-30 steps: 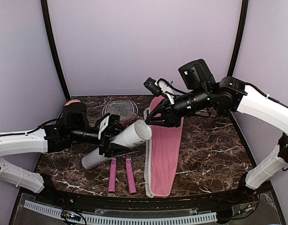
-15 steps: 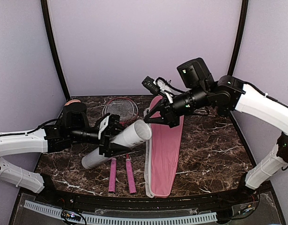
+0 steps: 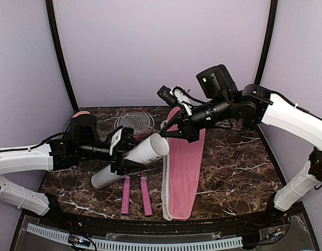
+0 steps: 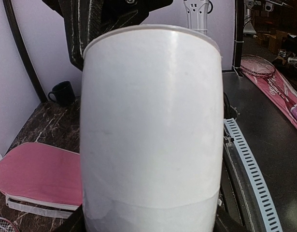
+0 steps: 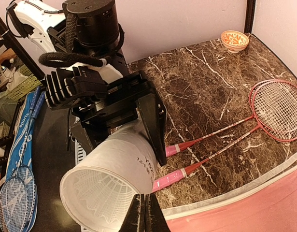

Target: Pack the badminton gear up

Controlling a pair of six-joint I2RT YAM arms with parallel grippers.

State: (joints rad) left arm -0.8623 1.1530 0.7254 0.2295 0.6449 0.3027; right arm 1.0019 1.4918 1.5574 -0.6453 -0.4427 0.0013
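Cardboard, smooth and white, formed the long tube [image 3: 150,149], which was clasped around its middle by the left gripper [image 3: 122,152] and tilted over two thin red-framed rackets [image 3: 134,121] laid flat on the veined marble table [image 3: 239,157]. White feathered shuttlecocks [image 5: 97,193] were seen nested in its open mouth. Just beside that mouth, the right gripper [image 3: 167,133] was pinched shut above the flat pink cover [image 3: 184,167].

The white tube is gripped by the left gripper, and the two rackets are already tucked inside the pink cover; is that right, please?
Not quite. The left gripper does grip the white tube, but the two rackets lie bare on the table beside the pink cover, not inside it, as the top external view shows.
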